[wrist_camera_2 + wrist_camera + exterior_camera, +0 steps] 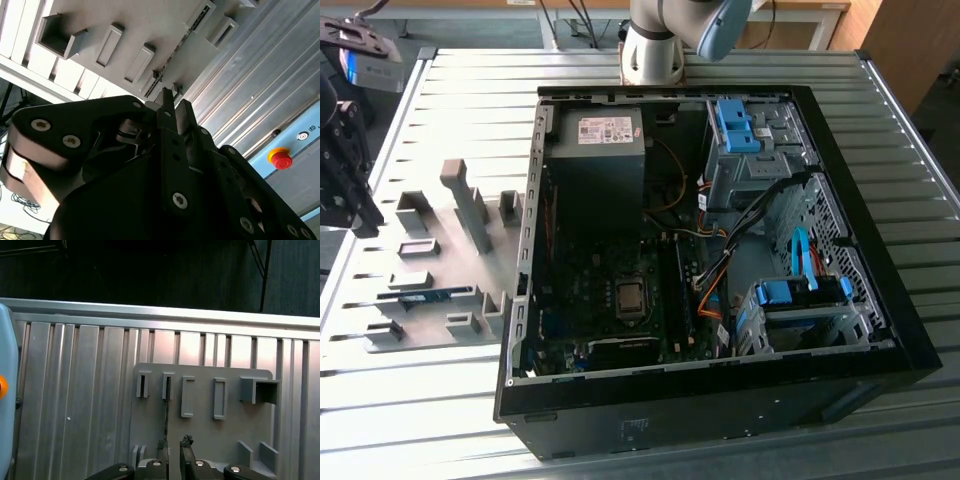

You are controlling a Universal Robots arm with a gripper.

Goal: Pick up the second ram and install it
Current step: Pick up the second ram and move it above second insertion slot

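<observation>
Grey holder tray on slatted table carries second ram in slot, beside open computer case. Fingers parted, grasping nothing, near ram. Power supply label white, print illegible. Second wrist view shows red stop button.
</observation>
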